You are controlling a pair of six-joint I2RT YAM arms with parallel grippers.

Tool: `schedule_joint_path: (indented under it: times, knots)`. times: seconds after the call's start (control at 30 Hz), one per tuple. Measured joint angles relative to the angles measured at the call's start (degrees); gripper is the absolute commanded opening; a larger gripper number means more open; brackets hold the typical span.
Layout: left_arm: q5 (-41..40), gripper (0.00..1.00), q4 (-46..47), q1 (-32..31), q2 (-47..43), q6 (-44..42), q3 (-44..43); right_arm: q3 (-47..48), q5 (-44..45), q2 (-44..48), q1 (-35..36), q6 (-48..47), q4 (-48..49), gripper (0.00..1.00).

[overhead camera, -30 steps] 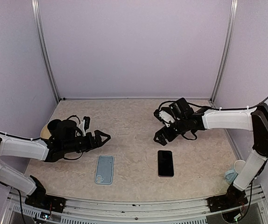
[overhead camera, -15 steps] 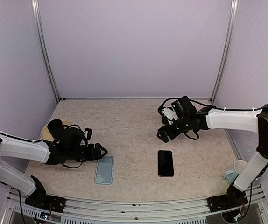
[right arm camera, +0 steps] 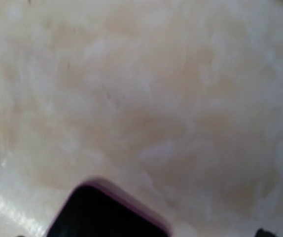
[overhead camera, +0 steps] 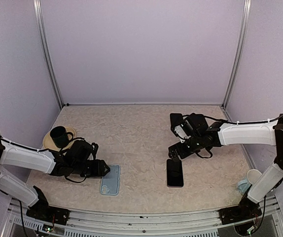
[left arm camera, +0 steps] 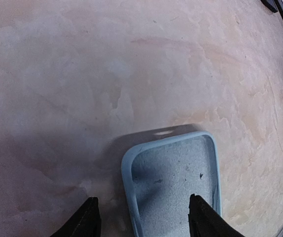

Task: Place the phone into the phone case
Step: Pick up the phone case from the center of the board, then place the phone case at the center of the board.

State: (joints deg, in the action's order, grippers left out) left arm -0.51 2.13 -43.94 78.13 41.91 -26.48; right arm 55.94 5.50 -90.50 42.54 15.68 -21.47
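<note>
While the phone (overhead camera: 175, 173) lies flat and dark-faced on the table (overhead camera: 136, 133), right of centre toward the near edge, the phone case (overhead camera: 110, 179) sits well apart to its left, open side up. Neither has been lifted, so I judge the task to be at the reach step, with each arm closing on its own object.

The right gripper (overhead camera: 174, 153) hangs just above the phone's far end. Its wrist view shows only a pink-rimmed corner of the phone (right arm camera: 107, 212), and its jaws are wide apart. The left gripper (left arm camera: 144, 217) is partly open and closing, its fingers (left arm camera: 87, 222) straddling one end of the case (left arm camera: 176, 182) without pinching it.

Next, the right arm likely needs to settle lower and take the phone by its long edges, while the left steadies the case so it cannot slide.

The case holds nothing; its speckled inner floor is bare. Farther left, a dark mug (overhead camera: 59, 136) stands on a tan saucer (overhead camera: 48, 143); its contents cannot be made out.
</note>
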Motion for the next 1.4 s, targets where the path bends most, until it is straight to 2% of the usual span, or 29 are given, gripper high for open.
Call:
schedule_joint_path:
  times: [0.1, 0.4, 0.67, 0.73, 0.97, 1.17, 1.4]
  knots:
    - [-1.3, 0.54, -1.0, -0.3, 1.4, -0.1, -1.1, -0.5, 0.7, -0.5, 0.5, 1.2, -0.2, 1.00]
    - [-4.4, 0.25, -3.1, -2.1, 5.6, -0.2, -4.7, 1.6, 2.3, -0.9, 0.6, 1.2, -0.2, 1.00]
    - [-6.4, 0.08, -4.4, -3.0, 9.2, -0.3, -8.0, 3.5, 3.0, -1.3, 0.6, -0.9, -0.1, 1.00]
    - [-6.6, 0.01, -4.9, -3.0, 10.2, -0.5, -9.0, 3.6, 3.2, -1.4, 0.6, -1.3, 0.0, 1.00]
    - [-7.9, 0.00, -9.6, -3.1, 15.2, -4.7, -16.7, 4.5, 3.7, -2.3, 0.6, -2.8, 0.3, 1.00]
    - [-8.3, 0.00, -11.4, -3.0, 20.7, -9.6, -27.6, 4.5, 5.1, -2.3, 0.6, -3.9, 0.3, 1.00]
    - [-7.5, 0.00, -17.0, -2.3, 28.8, -22.3, -45.4, 4.0, 6.4, -1.7, 0.4, -4.5, 0.5, 1.00]
